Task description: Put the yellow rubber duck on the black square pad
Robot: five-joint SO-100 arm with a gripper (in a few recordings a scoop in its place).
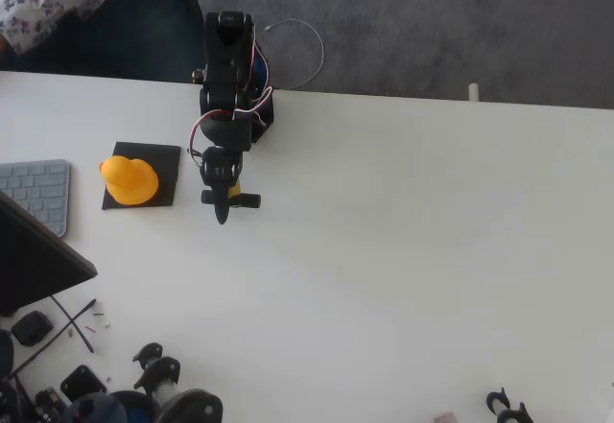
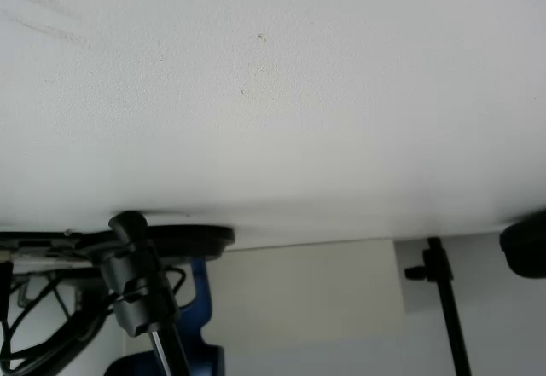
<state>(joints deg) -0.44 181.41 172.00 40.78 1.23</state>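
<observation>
From overhead, your duck [image 1: 129, 179] sits on the left part of the black pad [image 1: 165, 169], its body hanging a little over the pad's left edge, with a grey keyboard [image 1: 38, 193] just to the left on the white table [image 1: 403, 241]. Your gripper [image 1: 223, 207] hangs just right of the pad, apart from the duck and holding nothing; you cannot tell whether its fingers are spread or pressed together. The wrist view looks across bare tabletop toward a black stand [image 2: 444, 299].

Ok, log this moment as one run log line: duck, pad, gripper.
yellow rubber duck: resting on black square pad, overhanging its left edge | gripper: right of pad, apart from duck, open or shut unclear
</observation>
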